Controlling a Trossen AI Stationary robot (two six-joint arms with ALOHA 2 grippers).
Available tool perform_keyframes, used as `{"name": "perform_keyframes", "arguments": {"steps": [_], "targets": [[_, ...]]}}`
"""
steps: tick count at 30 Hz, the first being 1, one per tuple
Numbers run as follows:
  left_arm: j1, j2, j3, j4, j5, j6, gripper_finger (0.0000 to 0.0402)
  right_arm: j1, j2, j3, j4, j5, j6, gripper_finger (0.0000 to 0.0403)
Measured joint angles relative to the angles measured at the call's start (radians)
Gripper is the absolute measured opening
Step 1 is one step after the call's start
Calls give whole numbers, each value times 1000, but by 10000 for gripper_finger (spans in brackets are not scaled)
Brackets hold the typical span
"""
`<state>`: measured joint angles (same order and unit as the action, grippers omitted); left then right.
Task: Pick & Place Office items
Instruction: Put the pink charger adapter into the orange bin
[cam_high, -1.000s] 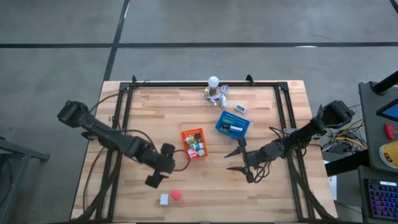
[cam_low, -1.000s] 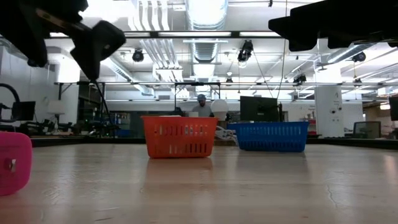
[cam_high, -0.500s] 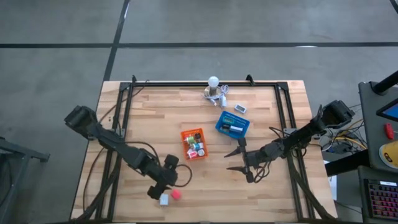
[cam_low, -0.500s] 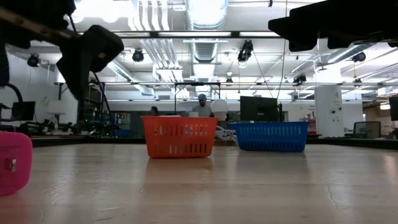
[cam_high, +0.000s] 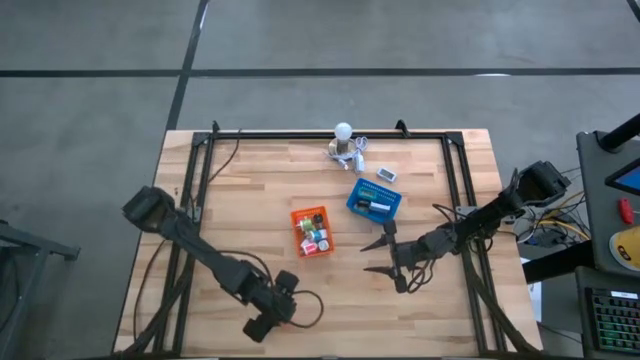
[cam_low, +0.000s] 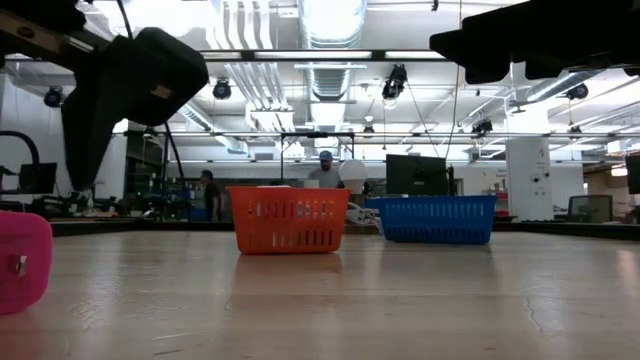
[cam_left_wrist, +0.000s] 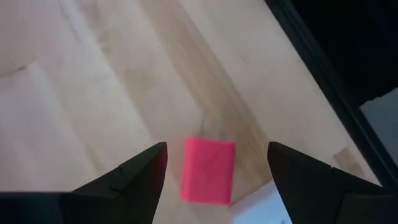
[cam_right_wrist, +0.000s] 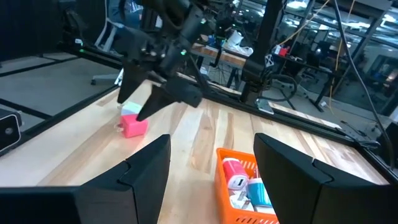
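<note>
A pink block (cam_left_wrist: 208, 170) lies flat on the wood near the table's near edge, with a white piece (cam_left_wrist: 261, 205) beside it. My left gripper (cam_left_wrist: 216, 149) hangs open above the pink block, a finger to either side, touching nothing. In the high view that gripper (cam_high: 268, 318) hides both pieces. The low view shows the pink block (cam_low: 22, 260) at its left edge. The right wrist view shows the block (cam_right_wrist: 132, 126) under the left arm's fingers. My right gripper (cam_high: 366, 259) waits open and level, right of the orange tray (cam_high: 297, 215), which holds several small items.
The blue tray (cam_high: 360, 208) sits behind the orange one, toward the far right. A white bulb cluster with cables (cam_high: 345, 140) stands at the far edge. A black frame rail (cam_left_wrist: 323, 68) runs along the table's edge close to the pink block.
My left gripper has travelled toward the table's near edge and a little to the right while sinking. It now stands over the pink and white pieces, which the high view showed uncovered before. Its fingers have stayed open.
</note>
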<state>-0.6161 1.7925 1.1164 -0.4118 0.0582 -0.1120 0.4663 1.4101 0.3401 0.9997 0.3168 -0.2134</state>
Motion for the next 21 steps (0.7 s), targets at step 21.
{"name": "perform_keyframes", "arguments": {"steps": [21], "targets": [[-7, 119, 58, -75, -47, -69, 285, 0, 0, 0, 0, -1, 4, 226]]}}
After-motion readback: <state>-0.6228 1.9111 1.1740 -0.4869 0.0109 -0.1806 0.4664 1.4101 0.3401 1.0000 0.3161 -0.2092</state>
